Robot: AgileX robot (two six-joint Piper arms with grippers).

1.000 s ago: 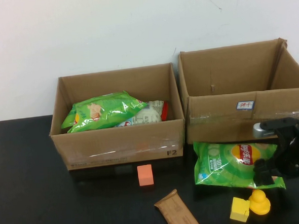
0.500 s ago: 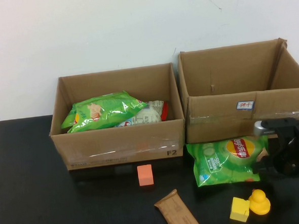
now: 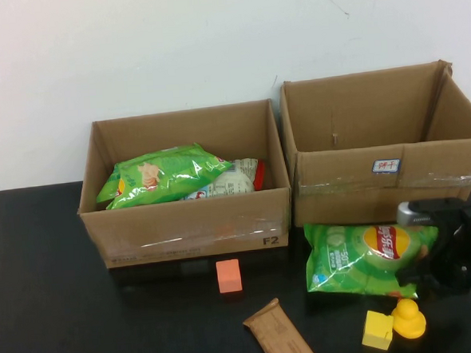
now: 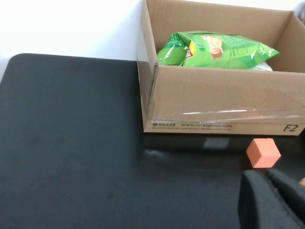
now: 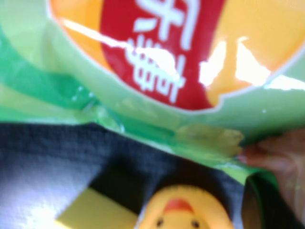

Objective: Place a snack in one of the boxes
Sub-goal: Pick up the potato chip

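A green chip bag (image 3: 359, 257) with a red and yellow logo, the snack, lies on the black table in front of the right cardboard box (image 3: 356, 191). My right gripper (image 3: 423, 269) is shut on the bag's right edge. In the right wrist view the bag (image 5: 157, 62) fills most of the picture. The left cardboard box (image 3: 187, 227) holds a green snack bag (image 3: 159, 175) and another packet. My left gripper (image 4: 265, 176) is shut and holds nothing. It hovers over the table short of the orange cube (image 4: 263, 152), outside the high view.
An orange cube (image 3: 229, 275) sits before the left box. A brown bar (image 3: 281, 335), a yellow block (image 3: 378, 329) and a yellow duck (image 3: 408, 318) lie near the front edge, the duck just below the held bag. A white wall stands behind the boxes.
My right gripper has gone from open to shut on the chip bag's right edge. The bag shifted toward the box and now sits a little further right again.
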